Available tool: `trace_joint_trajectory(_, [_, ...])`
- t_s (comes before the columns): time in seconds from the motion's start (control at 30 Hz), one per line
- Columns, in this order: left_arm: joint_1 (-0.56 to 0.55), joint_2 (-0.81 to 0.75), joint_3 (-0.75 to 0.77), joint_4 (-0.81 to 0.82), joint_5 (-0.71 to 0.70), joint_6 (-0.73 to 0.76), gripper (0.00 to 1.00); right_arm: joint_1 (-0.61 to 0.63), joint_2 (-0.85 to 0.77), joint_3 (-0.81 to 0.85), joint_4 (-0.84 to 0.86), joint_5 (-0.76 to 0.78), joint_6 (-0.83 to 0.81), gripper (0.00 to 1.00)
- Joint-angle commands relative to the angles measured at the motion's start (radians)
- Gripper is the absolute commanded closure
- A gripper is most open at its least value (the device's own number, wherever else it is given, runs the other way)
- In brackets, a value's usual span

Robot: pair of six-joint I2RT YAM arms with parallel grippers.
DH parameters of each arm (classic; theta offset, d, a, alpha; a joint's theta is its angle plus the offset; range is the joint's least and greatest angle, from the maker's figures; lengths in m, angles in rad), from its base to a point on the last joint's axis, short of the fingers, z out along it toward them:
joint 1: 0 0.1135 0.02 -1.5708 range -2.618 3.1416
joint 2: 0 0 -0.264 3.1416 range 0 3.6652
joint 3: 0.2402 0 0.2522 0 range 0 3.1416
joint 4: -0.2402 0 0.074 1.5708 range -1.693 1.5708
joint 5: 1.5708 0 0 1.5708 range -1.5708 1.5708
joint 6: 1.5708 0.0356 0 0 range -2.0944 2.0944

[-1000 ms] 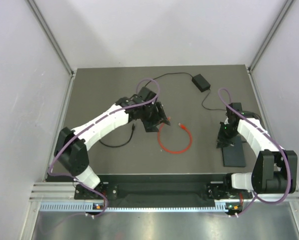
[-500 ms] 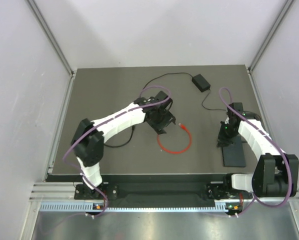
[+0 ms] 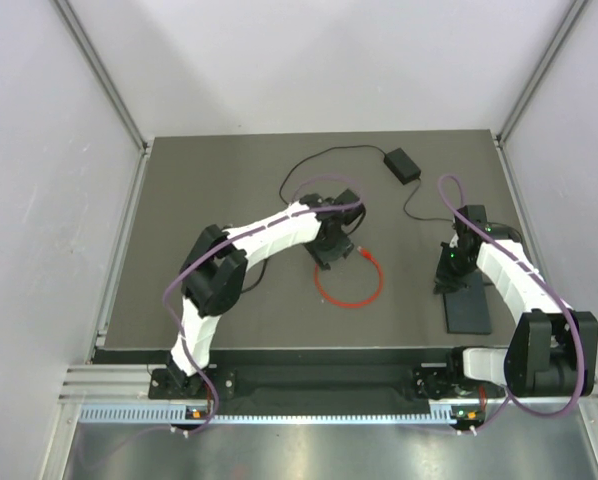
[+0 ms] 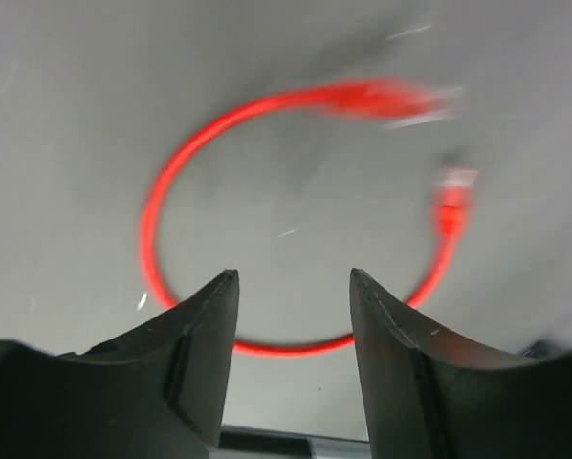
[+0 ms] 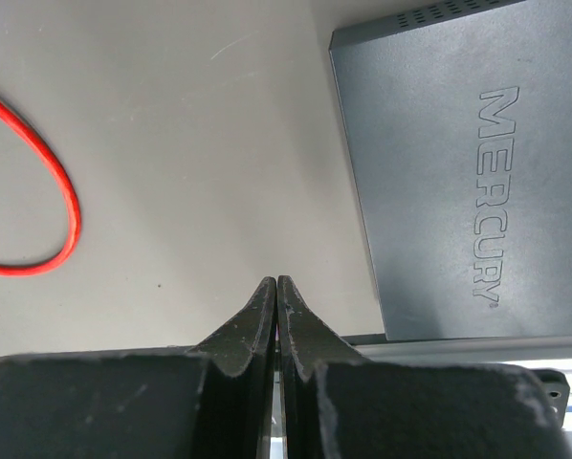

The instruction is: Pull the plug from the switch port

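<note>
Pulling step looks done to me: the thin red cable (image 4: 150, 225) lies in a loose loop on the matte gray table (image 3: 199, 180). Its plug (image 4: 453, 206) is free, well apart from the flat matte black switch (image 5: 458, 172). I can't see the port itself. The left gripper (image 4: 294, 277) hangs over the loop with its jaws apart and empty. The right gripper (image 5: 277, 282) is pinched closed on nothing, just beside the switch. Next is probably closing the left gripper on the cable.

The left gripper (image 3: 335, 249) moves right across the bench (image 3: 179, 200) and now hangs over the upper-left edge of the red cable loop (image 4: 148, 222). Its arm's elbow swings in toward the bench's middle.
</note>
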Motion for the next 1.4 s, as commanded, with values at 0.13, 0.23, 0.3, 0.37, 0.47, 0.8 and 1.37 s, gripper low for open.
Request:
trace_joint_trajectory(0.13, [0.033,0.148,0.302,-0.072,-0.011,0.732,0.4,0.021,-0.023,0.015,0.022,-0.006,-0.014,0.99])
trace_joint_trajectory(0.23, [0.034,0.131,0.244,-0.06,-0.043,0.844,0.37,0.021,-0.018,0.016,0.024,-0.006,-0.014,0.99])
trace_joint_trajectory(0.3, [0.034,0.099,0.199,-0.014,-0.046,0.909,0.35,0.021,-0.017,0.016,0.025,-0.006,-0.016,0.99])
trace_joint_trajectory(0.37, [0.036,0.083,0.147,0.013,-0.035,0.987,0.33,0.022,-0.017,0.016,0.024,-0.006,-0.016,0.99])
trace_joint_trajectory(0.47, [0.037,0.064,0.092,0.093,0.032,1.098,0.33,0.021,-0.018,0.016,0.024,-0.008,-0.017,0.99])
trace_joint_trajectory(0.8, [0.062,0.145,0.156,0.159,0.035,1.221,0.4,0.028,-0.026,0.016,0.021,-0.009,-0.016,0.99])
trace_joint_trajectory(1.37, [0.108,0.225,0.221,0.132,0.103,1.216,0.91,0.034,-0.026,0.013,0.021,-0.008,-0.014,0.99])
